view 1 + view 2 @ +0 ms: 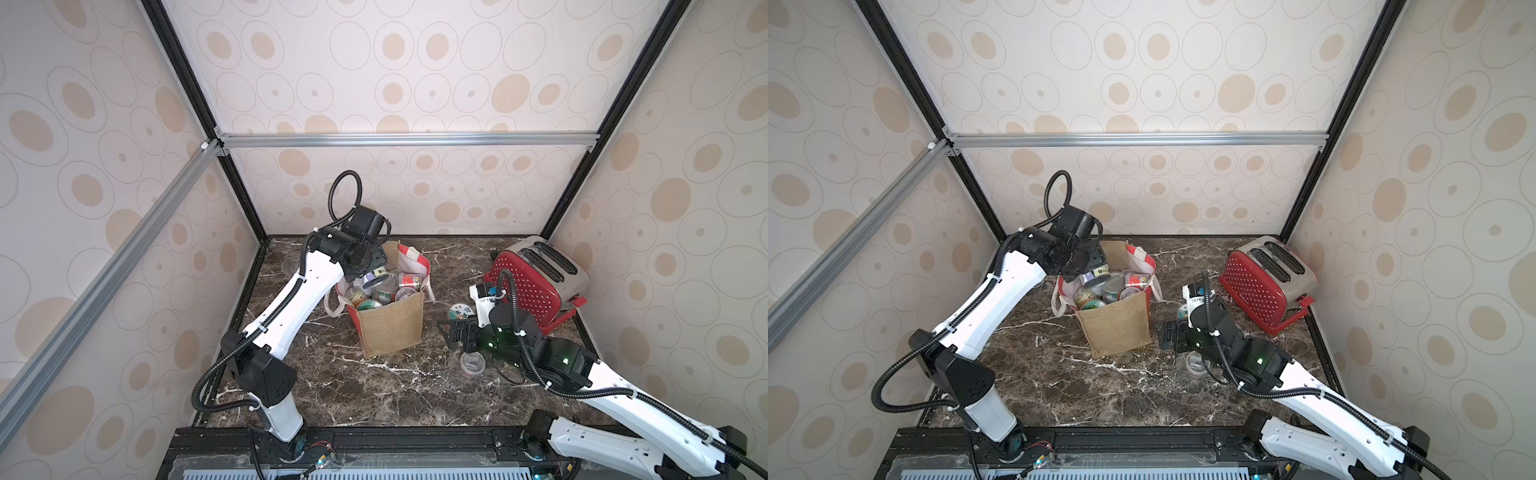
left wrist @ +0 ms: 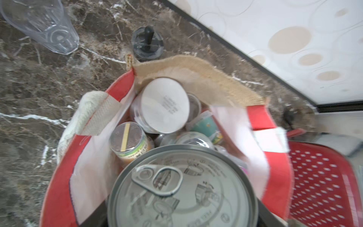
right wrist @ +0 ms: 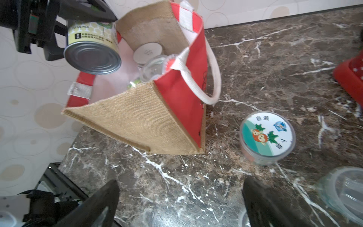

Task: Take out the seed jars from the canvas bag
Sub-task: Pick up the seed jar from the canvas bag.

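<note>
The canvas bag (image 1: 390, 328) stands open mid-table, tan burlap with red side panels. My left gripper (image 1: 371, 272) hangs over its mouth, shut on a tin can with a pull-tab lid (image 2: 182, 188) and a yellow label (image 3: 92, 49). Below it in the bag lie seed jars, among them a white-lidded jar (image 2: 164, 104) and a clear-lidded one (image 2: 128, 139). A jar with a cartoon-sticker lid (image 3: 267, 135) and a small clear cup (image 1: 472, 365) stand on the table right of the bag. My right gripper (image 3: 180, 188) is open above bare marble near them.
A red toaster (image 1: 536, 282) sits at the back right. Left of the bag stands a clear drinking glass (image 2: 43, 25), and behind the bag a black-topped shaker (image 2: 147, 42). The enclosure walls close in on the back and both sides.
</note>
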